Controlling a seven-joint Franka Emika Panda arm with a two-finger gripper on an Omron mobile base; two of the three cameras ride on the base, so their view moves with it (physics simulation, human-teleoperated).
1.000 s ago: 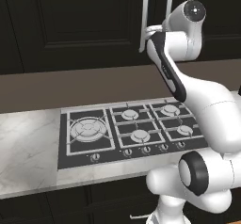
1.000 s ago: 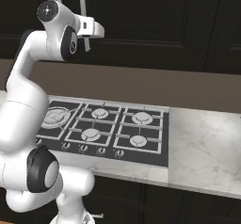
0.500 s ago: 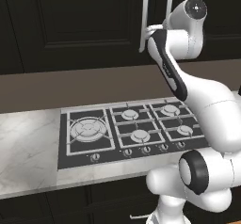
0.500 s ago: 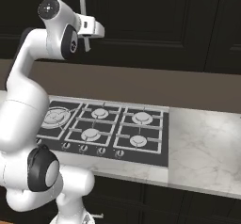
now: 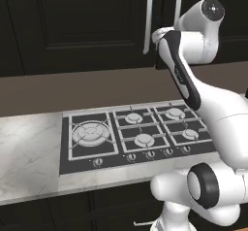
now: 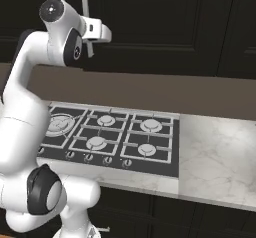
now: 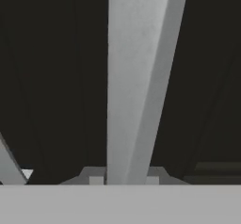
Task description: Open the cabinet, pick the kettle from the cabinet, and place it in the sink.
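The cabinet point(image 5: 87, 26) is a black-brown wall of raised-panel doors above the counter, and one of its doors is slightly open. Two long silver bar handles point(image 5: 149, 21) stand side by side where the doors meet. My gripper point(image 5: 154, 35) is raised to these handles at the end of the white arm. In the hand view one silver handle point(image 7: 136, 77) runs straight up between my fingertips point(image 7: 96, 180), which press against its two sides. My gripper point(image 6: 91, 32) shows against the same door in the right base view. The kettle is hidden and the sink is out of view.
A black gas hob point(image 5: 135, 133) with silver burners lies in the white marble counter point(image 6: 215, 157) right below the arm. A brown backsplash strip point(image 5: 58, 91) runs between the counter and the cabinet. A second silver bar point(image 7: 9, 164) crosses the lower left of the hand view.
The arm and hand have moved back slightly at the cabinet handles. The jaws have drawn in on the bar.
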